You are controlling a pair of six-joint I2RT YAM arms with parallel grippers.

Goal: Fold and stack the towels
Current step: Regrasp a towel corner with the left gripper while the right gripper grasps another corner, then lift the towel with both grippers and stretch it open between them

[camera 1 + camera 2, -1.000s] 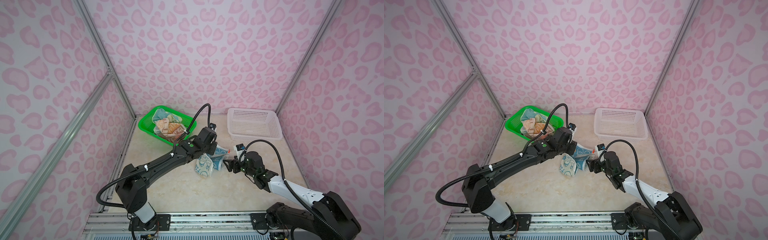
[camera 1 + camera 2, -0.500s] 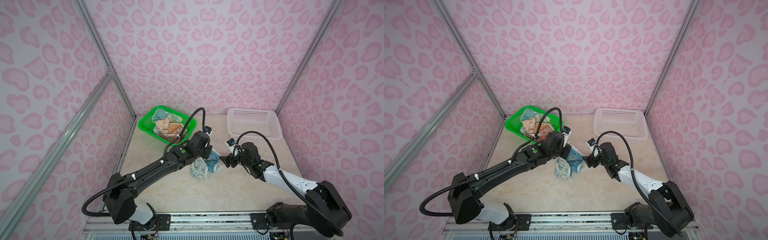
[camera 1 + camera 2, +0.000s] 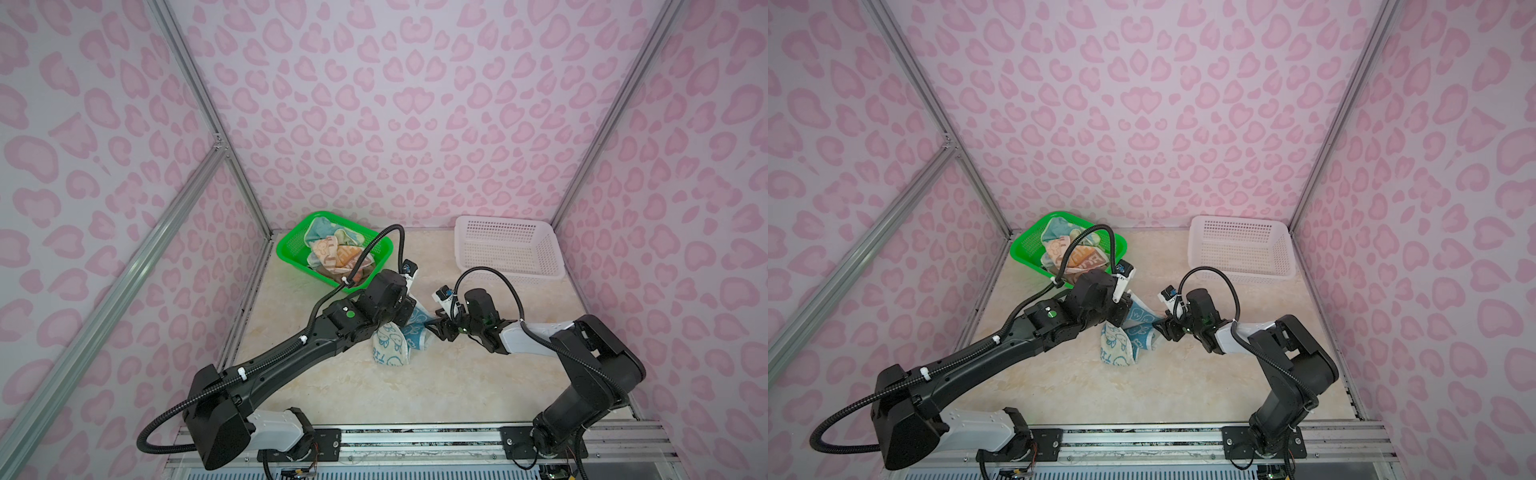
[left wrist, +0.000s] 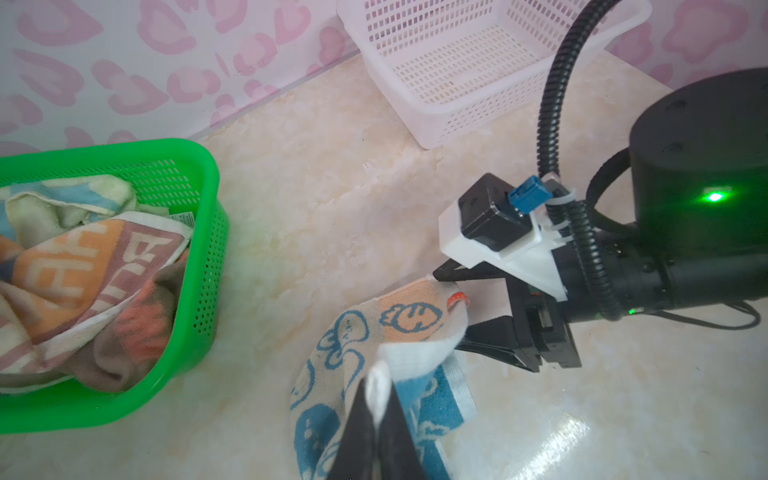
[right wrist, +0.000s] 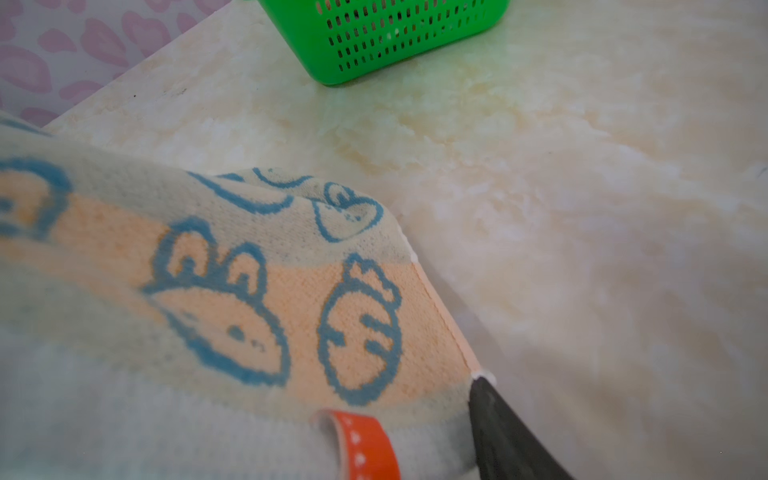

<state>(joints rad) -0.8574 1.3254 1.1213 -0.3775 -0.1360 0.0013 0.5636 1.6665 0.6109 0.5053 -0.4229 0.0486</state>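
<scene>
- At the back left of the marbled table (image 3: 353,395) sat the green basket (image 3: 293,245), with three crumpled towels (image 3: 332,253) heaped inside it: one pale yellow and teal, one with lettered blocks, one orange and brown.
- Just in front of that basket, the left gripper (image 4: 376,395) reached toward the middle of the table, its jaws pressed together on a white hem of the rabbit towel (image 4: 353,336).
- Near the table's centre in both top views, the rabbit towel (image 3: 390,347) hung bunched from that pinch, its lower folds resting on the surface between the two arms.
- To the right of the towel, the right gripper (image 3: 434,328) pointed leftward at it; the left wrist view showed its jaws standing apart, astride the towel's corner, where a small orange loop (image 4: 457,298) was sewn.
- One dark finger (image 5: 511,432) lay against the towel's edge just beside that loop; whether the jaws pressed the cloth could not be told.
- At the back right stood the white basket (image 3: 548,253), well apart from the towel.
</scene>
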